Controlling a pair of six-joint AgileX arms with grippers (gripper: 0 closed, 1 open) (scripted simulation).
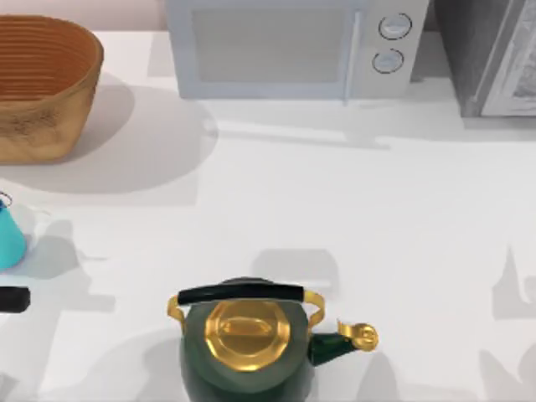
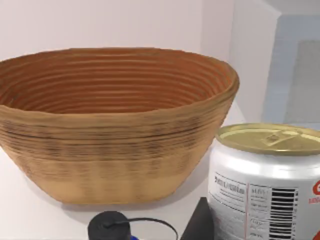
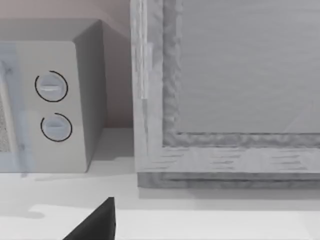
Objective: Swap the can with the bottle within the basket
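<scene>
The wicker basket sits empty at the desk's upper left. The teal bottle stands at the left edge, below it. I cannot tell how either arm's jaws stand.

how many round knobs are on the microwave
2. Both sit on the microwave's right-hand panel, one above the other: the upper knob near the top edge and the lower knob just under it. The right wrist view shows the same pair stacked.
</scene>
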